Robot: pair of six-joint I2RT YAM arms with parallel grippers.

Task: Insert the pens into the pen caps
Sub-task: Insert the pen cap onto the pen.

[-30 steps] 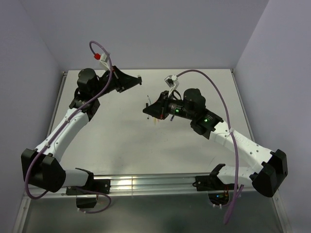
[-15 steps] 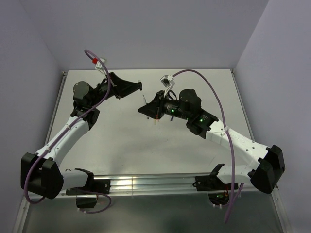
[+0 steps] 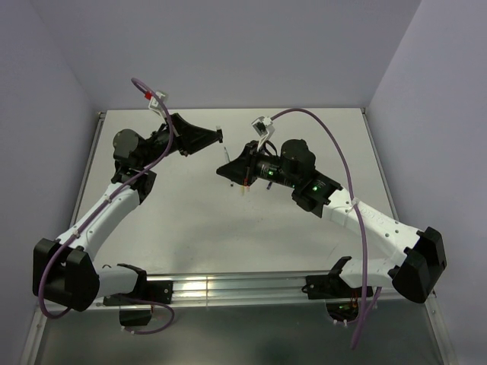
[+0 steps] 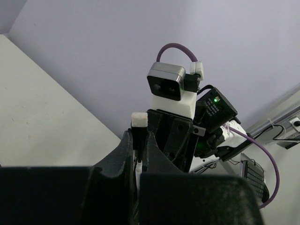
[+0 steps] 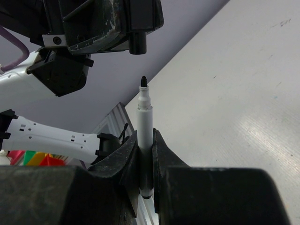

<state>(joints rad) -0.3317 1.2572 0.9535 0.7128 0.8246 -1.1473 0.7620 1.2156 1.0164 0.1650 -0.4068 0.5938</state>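
Note:
My right gripper (image 5: 145, 140) is shut on a white pen (image 5: 144, 119) whose black tip points up at a black pen cap (image 5: 138, 43). A small gap separates tip and cap opening. That cap, black with a white end (image 4: 139, 121), sits clamped in my left gripper (image 4: 139, 140). In the top view the left gripper (image 3: 218, 134) and right gripper (image 3: 227, 169) face each other above the table's far middle, with the pen (image 3: 226, 158) between them. Small yellowish and orange sticks (image 3: 243, 188) lie on the table under the right gripper.
The grey table (image 3: 190, 228) is walled by lilac panels on three sides. A metal rail (image 3: 228, 287) runs along the near edge between the arm bases. Purple cables loop over both wrists. Bright coloured objects (image 5: 28, 158) show low at the left of the right wrist view.
Over the last second the left gripper turned a little and the right gripper moved slightly left, bringing cap and pen tip closer together. In the last half second there was very little motion.

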